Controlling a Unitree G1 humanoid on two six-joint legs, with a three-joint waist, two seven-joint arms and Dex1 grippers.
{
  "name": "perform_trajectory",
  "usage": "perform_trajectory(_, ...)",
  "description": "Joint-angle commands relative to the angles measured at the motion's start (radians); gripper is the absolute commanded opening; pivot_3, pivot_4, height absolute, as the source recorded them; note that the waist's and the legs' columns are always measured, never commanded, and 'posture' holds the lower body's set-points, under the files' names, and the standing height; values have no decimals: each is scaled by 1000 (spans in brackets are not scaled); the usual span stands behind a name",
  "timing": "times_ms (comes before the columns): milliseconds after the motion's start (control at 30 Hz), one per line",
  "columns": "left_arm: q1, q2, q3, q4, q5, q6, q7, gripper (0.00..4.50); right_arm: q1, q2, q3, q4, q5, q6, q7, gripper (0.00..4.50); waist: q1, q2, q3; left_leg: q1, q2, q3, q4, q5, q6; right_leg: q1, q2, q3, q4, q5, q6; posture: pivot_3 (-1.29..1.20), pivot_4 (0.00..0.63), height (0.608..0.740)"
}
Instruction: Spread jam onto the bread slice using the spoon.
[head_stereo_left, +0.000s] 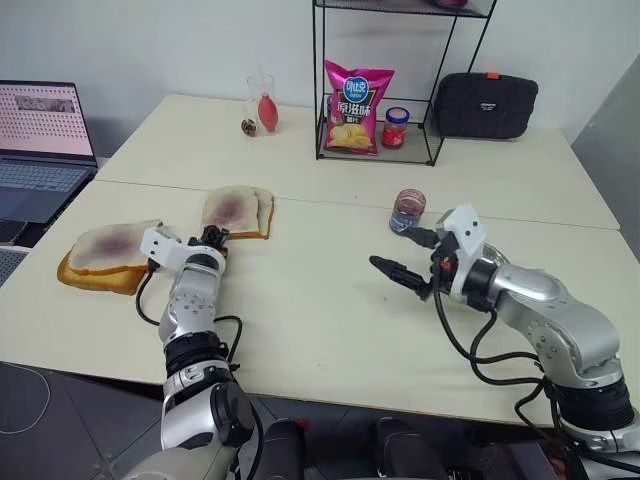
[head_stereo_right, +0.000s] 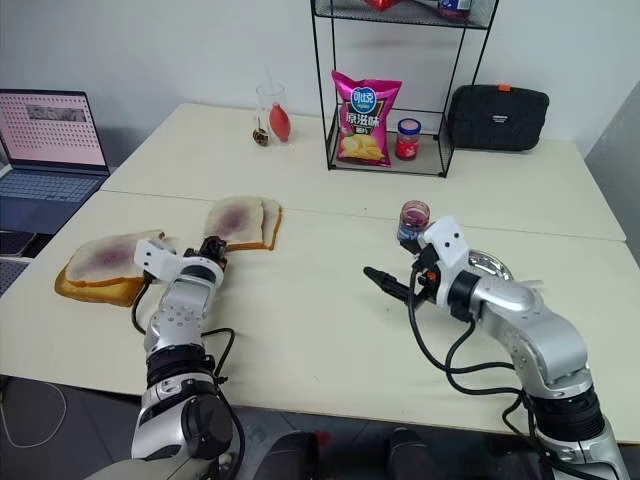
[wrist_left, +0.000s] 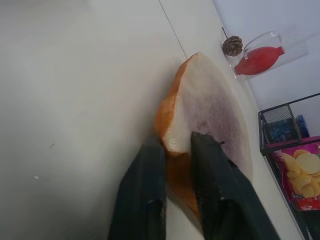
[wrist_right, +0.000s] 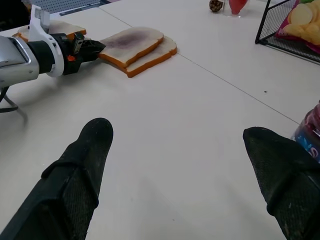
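My left gripper (head_stereo_left: 212, 238) pinches the near edge of the bread slice (head_stereo_left: 232, 210), centre-left of the frame; my right gripper (head_stereo_left: 412, 258) hangs wide and empty beside the jam jar (head_stereo_left: 408, 209). The slice is already stained, but I judge proper spreading undone. I count 2 bread piles, 1 jam jar.

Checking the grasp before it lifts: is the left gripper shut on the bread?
Shut. The left gripper has its two black fingers clamped on the corner of the bread slice, one on each face.
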Motion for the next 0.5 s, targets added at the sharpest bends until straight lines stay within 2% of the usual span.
perform_trajectory(33, -10, 11, -7, -34, -22, 10, 4, 39, -5, -3, -34, -49, 22, -1, 0, 4500, -1, 0, 0, 0, 0, 0, 0, 0, 0, 0, 0, 0, 0, 0, 0, 0, 150, 740)
perform_trajectory(267, -12, 63, -43, -103, 1, 46, 8, 39, 5, -11, -60, -62, 36, 13, -8, 4500, -3, 0, 0, 0, 0, -1, 0, 0, 0, 0, 0, 0, 0, 0, 0, 0, 150, 740)
perform_trajectory(500, -102, 235, -146, -196, -13, 189, -132, 39, 33, -67, -154, -150, 128, 99, -4, 4500, -2, -2, 2, -2, 0, -1, 0, 0, 0, -2, 0, -1, 0, 1, -2, 0, 150, 740)
